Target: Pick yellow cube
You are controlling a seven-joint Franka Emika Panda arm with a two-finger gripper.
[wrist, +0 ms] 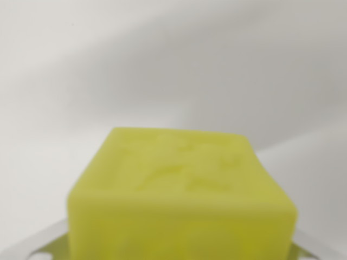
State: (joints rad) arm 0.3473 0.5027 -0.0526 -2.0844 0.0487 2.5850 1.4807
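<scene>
The yellow cube [181, 195] filled the lower frame, blurred, its base cut off; pale open background lay above. Whether the gripper [181, 246] pinched it was unclear.

Wrist view sits very near the yellow cube [181, 195], blurred.

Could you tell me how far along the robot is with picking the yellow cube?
Reached: the yellow cube fills the lower wrist view, between metal parts at the bottom corners. In hand: probably the grasp, though the fingertips are hidden. Left: confirming the grip and lifting; the blurred pale background shows no clear lift.
</scene>
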